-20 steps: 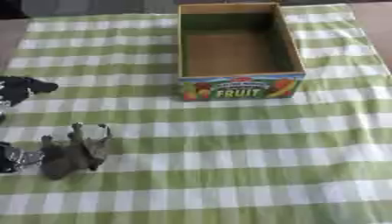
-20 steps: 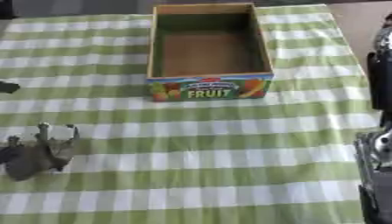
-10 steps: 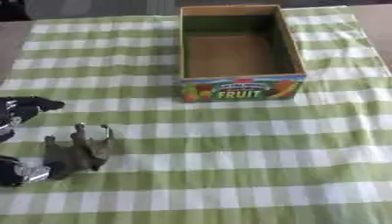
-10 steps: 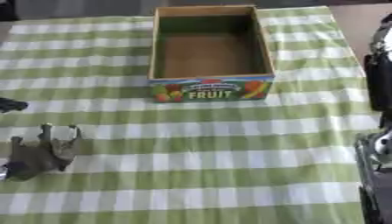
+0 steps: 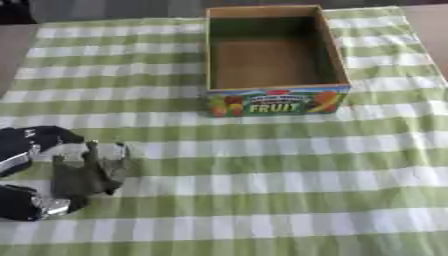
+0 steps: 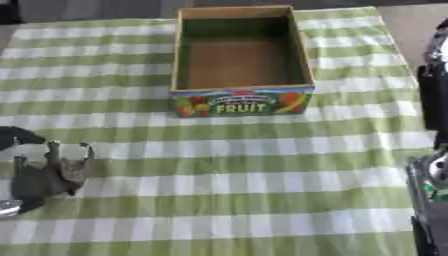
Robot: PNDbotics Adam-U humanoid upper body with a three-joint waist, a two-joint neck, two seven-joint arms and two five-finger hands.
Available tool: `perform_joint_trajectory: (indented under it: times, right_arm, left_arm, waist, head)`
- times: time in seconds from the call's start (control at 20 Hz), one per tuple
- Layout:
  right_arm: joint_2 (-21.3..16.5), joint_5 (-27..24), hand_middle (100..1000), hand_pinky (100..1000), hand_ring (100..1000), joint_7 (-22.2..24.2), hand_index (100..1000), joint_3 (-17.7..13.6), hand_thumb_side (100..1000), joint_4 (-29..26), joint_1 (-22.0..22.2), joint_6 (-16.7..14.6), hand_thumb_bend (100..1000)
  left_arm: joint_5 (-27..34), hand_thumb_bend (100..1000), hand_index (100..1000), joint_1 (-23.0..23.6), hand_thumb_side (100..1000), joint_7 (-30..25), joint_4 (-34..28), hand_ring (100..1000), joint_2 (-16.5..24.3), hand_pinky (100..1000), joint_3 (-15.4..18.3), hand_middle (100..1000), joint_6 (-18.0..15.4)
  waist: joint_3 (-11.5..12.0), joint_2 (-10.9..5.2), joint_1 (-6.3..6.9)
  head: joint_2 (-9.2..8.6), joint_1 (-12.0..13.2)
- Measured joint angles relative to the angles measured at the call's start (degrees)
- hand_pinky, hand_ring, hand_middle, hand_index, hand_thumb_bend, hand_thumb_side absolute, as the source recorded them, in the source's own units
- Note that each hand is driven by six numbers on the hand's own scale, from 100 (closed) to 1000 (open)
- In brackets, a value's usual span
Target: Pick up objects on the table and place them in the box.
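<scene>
One grey toy animal point(image 5: 86, 172) — one open cardboard fruit box point(image 5: 276, 102) — one checked cloth point(image 5: 289, 200).

the tablecloth point(image 5: 262, 165) looks like soft matt woven cloth in green and white checks. the box point(image 5: 273, 55) is cardboard with green walls and a brown floor inside, dull and smooth, with a glossy printed paper front. the grey animal figure point(image 5: 86, 170) appears matt, like moulded plastic. the left hand point(image 5: 26, 172) shows glossy black casing with shiny silver metal parts.
</scene>
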Motion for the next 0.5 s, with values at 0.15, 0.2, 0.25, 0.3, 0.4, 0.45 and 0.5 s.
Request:
perform_joint_trajectory:
  times: [0.15,0.2,0.25,0.3,0.4,0.45,0.5]
  right_arm:
    - [0.00,-0.02,646,809,653,0.01,795,0.00,636,0.00,0.02,-0.01,100]
    - [0.00,-0.03,646,810,653,0.01,795,0.00,636,0.00,0.03,-0.01,100]
    - [0.00,-0.04,646,810,653,0.01,796,0.00,635,0.00,0.05,-0.01,100]
    - [0.00,-0.06,646,810,653,0.02,796,0.01,634,0.00,0.07,-0.01,100]
    - [0.01,-0.22,646,810,653,0.11,796,0.12,633,0.00,0.21,-0.06,100]
    - [0.01,-0.31,646,810,654,0.16,796,0.20,634,0.00,0.29,-0.08,100]
    - [0.01,-0.40,646,810,654,0.19,796,0.28,633,0.00,0.32,-0.10,100]
  left_arm:
    - [-0.35,578,877,0.02,783,-0.51,0.01,902,0.00,891,-0.41,870,1.60]
    - [-0.50,577,864,0.04,791,-0.62,0.02,903,0.00,892,-0.56,867,1.94]
    - [-0.64,579,854,0.04,796,-0.71,0.04,903,0.00,892,-0.65,864,2.20]
    - [-0.87,579,847,0.03,799,-0.78,0.08,905,0.00,893,-0.83,861,2.32]
    - [-1.65,581,840,-0.22,798,-0.84,0.32,905,0.01,894,-1.06,856,2.39]
    - [-2.20,584,829,-0.27,794,-0.86,0.44,904,0.02,895,-1.23,846,2.37]
    - [-2.84,584,825,-0.29,795,-0.85,0.52,903,0.03,895,-1.30,844,2.29]
  waist:
    - [-0.05,0.00,0.11]
    - [-0.05,0.00,0.12]
    - [-0.04,0.00,0.13]
    - [0.00,0.00,0.16]
    - [0.06,0.00,0.29]
    - [0.07,0.00,0.35]
    - [0.07,0.00,0.39]
  head:
    - [-0.01,0.04]
    - [-0.01,0.04]
    - [-0.01,0.04]
    - [-0.01,0.04]
    - [-0.01,0.05]
    - [-0.02,0.05]
    - [-0.02,0.07]
